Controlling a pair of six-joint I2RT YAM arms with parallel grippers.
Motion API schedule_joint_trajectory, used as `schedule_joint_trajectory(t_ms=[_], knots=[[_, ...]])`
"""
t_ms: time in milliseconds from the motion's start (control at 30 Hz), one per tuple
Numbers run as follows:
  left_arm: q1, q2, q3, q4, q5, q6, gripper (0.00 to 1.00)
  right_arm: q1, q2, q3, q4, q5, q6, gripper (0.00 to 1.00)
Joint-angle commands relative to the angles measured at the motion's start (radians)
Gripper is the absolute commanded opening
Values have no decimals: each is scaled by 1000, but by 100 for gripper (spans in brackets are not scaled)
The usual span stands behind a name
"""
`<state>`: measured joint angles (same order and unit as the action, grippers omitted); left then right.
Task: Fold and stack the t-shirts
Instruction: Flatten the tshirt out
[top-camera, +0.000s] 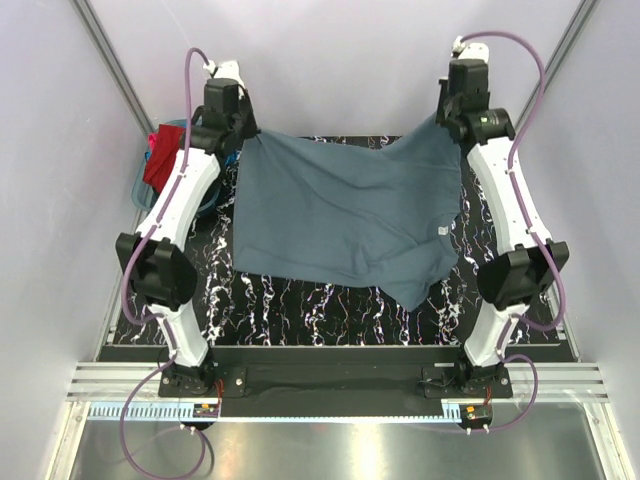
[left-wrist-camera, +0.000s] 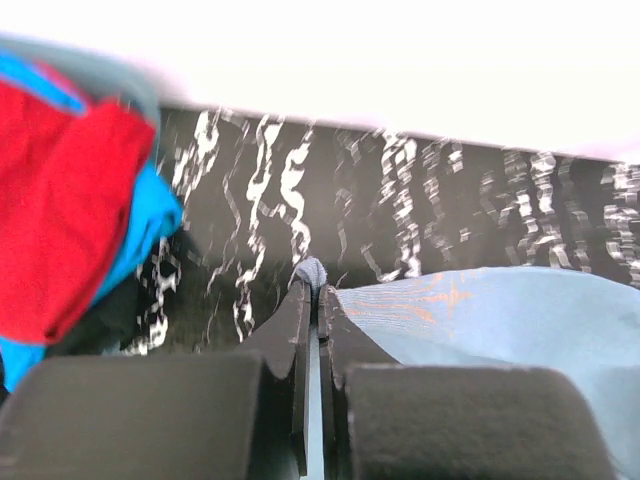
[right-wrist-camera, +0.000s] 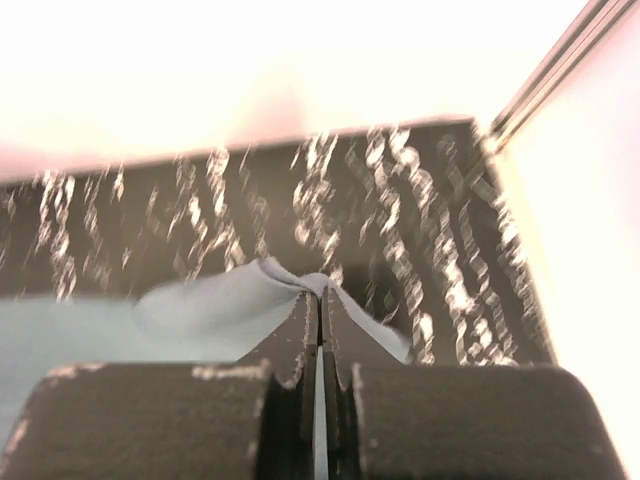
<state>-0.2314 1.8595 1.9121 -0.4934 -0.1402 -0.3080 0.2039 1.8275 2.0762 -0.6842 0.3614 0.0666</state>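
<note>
Cloth fills the middle of the table (top-camera: 300, 310): a grey-blue t-shirt (top-camera: 340, 215) is spread wide over the black, white-veined top, between the two arms. Its far edge is stretched from one gripper to the other and sags a little in the middle. The rest runs back toward the arm bases, with one corner reaching nearest on the right side. A small white tag (top-camera: 441, 230) shows near the shirt's right edge.

The left gripper (top-camera: 240, 135) is clamped on the shirt's far left corner. In the left wrist view its fingers (left-wrist-camera: 300, 330) are pressed together, with a nub of grey-blue cloth sticking out at the tips. The right gripper (top-camera: 450, 120) is clamped on the far right corner. The right wrist view shows the same tight pinch, the cloth fanning out to both sides of the tips.

On the table's far left corner sits a teal basket (top-camera: 137, 190). A red t-shirt (top-camera: 160, 160) is bunched in it, with a bright blue t-shirt (left-wrist-camera: 150, 220) beside it.
</note>
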Motion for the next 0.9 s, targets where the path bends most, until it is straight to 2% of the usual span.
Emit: schedule_joint_trajectory(t_ms=[0, 133, 267, 433, 700, 867], knots=[[3, -63, 63, 41, 77, 87, 0, -24, 56, 178, 25, 65, -106, 0], [1, -143, 87, 41, 83, 90, 0, -31, 130, 486, 20, 50, -157, 0], [-2, -230, 62, 44, 50, 87, 0, -31, 136, 646, 21, 19, -171, 0], [-2, -365, 53, 41, 13, 107, 0, -31, 7, 618, 12, -27, -183, 0], [-8, -591, 4, 29, 45, 109, 0, -29, -258, 500, 35, -64, -234, 0], [-14, -663, 27, -8, 33, 115, 0, -29, -356, 484, 66, -49, -283, 0]])
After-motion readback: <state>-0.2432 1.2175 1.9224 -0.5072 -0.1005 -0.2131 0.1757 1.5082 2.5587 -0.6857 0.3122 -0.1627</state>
